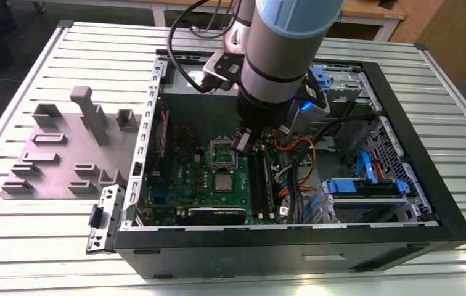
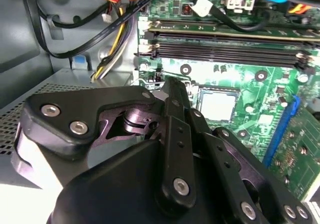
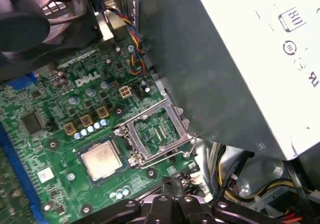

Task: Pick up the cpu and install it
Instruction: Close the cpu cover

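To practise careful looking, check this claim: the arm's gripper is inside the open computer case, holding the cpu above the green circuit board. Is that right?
One detail is wrong. The gripper is inside the open computer case, above the green circuit board, but it is not holding the cpu. The first wrist view shows the cpu lying flat on the board.

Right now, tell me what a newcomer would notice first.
The robot arm reaching into the open computer case dominates the exterior view, its gripper low over the green motherboard. The silver cpu lies flat on that board beside the opened bracket frame.
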{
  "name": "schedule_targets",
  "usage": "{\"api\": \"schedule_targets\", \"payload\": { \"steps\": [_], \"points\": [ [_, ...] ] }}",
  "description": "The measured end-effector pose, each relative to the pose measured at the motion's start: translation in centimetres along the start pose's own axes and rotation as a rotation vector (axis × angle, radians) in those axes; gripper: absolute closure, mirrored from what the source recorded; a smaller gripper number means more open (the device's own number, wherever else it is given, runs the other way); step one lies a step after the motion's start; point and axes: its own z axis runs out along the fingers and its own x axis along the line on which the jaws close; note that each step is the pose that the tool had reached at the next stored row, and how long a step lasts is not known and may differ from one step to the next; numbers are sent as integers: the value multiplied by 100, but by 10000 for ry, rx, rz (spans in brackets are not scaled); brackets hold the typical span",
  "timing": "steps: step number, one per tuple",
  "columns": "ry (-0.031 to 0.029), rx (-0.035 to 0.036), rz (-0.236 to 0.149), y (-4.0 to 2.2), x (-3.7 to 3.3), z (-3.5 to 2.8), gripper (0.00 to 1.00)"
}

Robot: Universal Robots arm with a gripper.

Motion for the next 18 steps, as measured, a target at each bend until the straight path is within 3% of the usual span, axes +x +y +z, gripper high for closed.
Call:
{"api": "schedule_targets", "payload": {
  "steps": [5, 9, 18],
  "points": [
    [-19, -29, -94, -2, -6, 35, 89],
    [26, -114, -713, -4, -3, 63, 89],
    [31, -120, -757, -10, -85, 112, 89]
  ]
}}
